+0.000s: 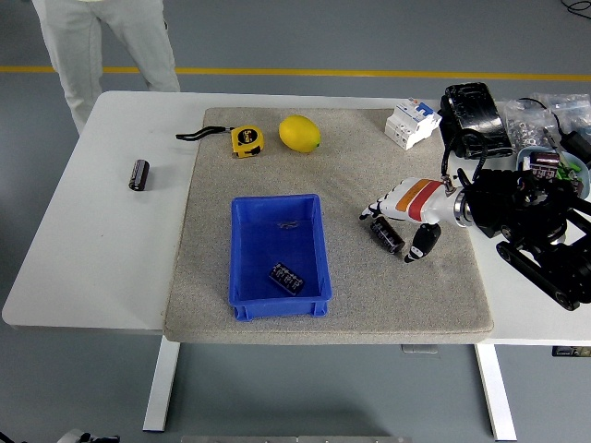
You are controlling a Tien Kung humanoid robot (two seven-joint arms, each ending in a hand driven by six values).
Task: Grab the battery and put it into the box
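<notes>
Taking up most of the shot is a white desk [102, 268] with a big grey mat [406, 295] laid over its middle. A person in light trousers [111, 41] stands at the far left corner, hands out of frame.

Next biggest is the black right arm [536, 231] coming in from the right, ending in a white hand with orange and red bands [406, 217]. Its fingers [374, 208] are loosely spread and point left, the thumb hangs down toward the mat, and it's got hold of nothing. Only a bit of the left hand is in the shot, at the bottom left edge.

A blue box [242, 249] sits on the mat left of center. Inside it, near the front, lies one small dark battery [288, 276], tilted a bit.

Clutter along the far right edge: a black block [476, 120], a white electrical part [411, 122], bags of small bits [545, 111].

At the back of the mat there's a yellow lemon [299, 133] and just left of it a yellow tape measure [246, 140] with its black strap trailing left.

Another dark battery [388, 234] lies on the mat right under the hand, between the fingers and the thumb. Can't tell if anything touches it. A third one [138, 173] is on the bare desk at far left, well apart from everything.
</notes>
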